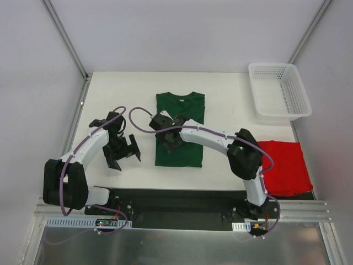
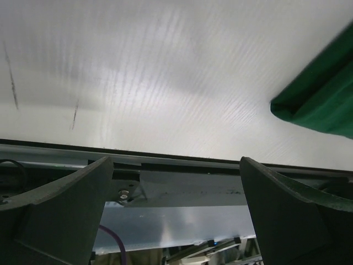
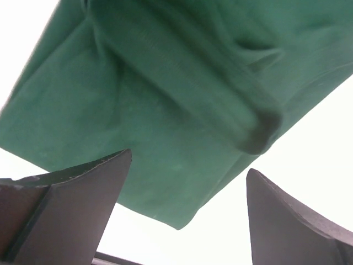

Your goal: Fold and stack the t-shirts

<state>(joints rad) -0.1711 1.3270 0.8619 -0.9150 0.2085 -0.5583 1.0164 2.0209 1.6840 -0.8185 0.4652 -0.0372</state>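
A dark green t-shirt (image 1: pixel 187 110) lies flat in the middle of the table, sleeves tucked in so it forms a long rectangle. My right gripper (image 1: pixel 168 143) hovers open over its left lower part. In the right wrist view the green t-shirt (image 3: pixel 160 105) shows a thick fold, and its corner sits between the spread fingers of the right gripper (image 3: pixel 188 163), which hold nothing. A folded red t-shirt (image 1: pixel 284 165) rests at the right near edge. My left gripper (image 1: pixel 124 156) hovers open over bare table left of the green shirt. The left gripper (image 2: pixel 175 161) holds nothing; the green t-shirt (image 2: pixel 325 99) shows at right.
A white plastic basket (image 1: pixel 278 91) stands at the back right corner, empty. The table's near edge and black mounting rail (image 2: pixel 176 165) run just beyond the left fingers. Metal frame posts rise at the back corners.
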